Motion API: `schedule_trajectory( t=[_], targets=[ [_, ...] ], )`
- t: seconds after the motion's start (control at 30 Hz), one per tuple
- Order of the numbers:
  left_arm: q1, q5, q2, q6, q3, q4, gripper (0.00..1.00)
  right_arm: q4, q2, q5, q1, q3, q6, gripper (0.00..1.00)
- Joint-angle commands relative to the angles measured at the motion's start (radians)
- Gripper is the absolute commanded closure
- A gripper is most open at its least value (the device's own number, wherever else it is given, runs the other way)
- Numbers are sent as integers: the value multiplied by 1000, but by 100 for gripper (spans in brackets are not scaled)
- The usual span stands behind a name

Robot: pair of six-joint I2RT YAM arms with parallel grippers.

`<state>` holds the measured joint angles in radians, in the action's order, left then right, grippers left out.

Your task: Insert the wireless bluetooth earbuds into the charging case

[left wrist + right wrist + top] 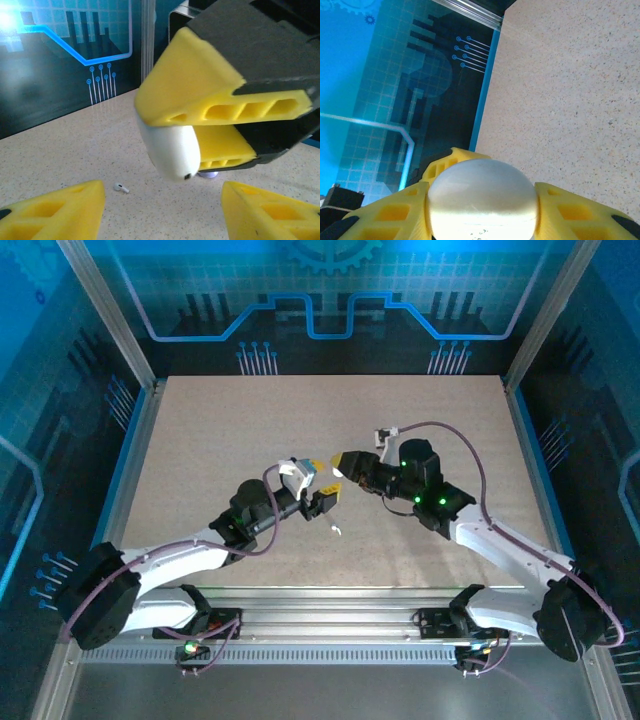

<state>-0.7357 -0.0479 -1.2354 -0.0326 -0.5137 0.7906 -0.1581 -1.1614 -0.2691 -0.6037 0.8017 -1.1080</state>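
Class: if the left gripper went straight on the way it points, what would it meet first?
Probably the smooth white rounded charging case clamped in the right gripper; depth is unclear.

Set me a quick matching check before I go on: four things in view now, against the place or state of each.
Things:
1. left yellow-fingered tool
2. right yellow-fingered tool
3. smooth white rounded charging case
4. small white stemmed earbud

Places or states:
A. lying loose on the speckled beige table
B. gripped by one tool
C. open, with nothing between its fingers
D. shut on a round white thing

Pairs: 1-C, 2-D, 3-B, 4-A
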Motion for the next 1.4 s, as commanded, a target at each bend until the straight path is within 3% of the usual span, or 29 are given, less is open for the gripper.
schedule_trajectory(
  t=[0.0,0.53,0.73,0.93,1.17,1.27,1.37],
  targets=[
    [-16,25,-21,23,-34,83,36,-29,33,19,-20,-14,-11,59],
    [-47,90,-57,52,-48,156,43,-18,56,54,-44,-32,-18,59],
    [-50,101,-77,69,-48,185,53,-32,61,55,-47,-44,-31,59],
    [-54,98,-100,89,-52,212,54,-50,61,45,-47,-52,-47,59],
    [-52,90,-117,94,-60,215,67,-49,62,39,-49,-47,-45,58],
    [-53,87,-111,97,-59,216,75,-40,64,42,-49,-45,-33,54],
    [-52,77,-100,105,-59,198,82,-6,75,43,-43,-42,35,41]
  ],
)
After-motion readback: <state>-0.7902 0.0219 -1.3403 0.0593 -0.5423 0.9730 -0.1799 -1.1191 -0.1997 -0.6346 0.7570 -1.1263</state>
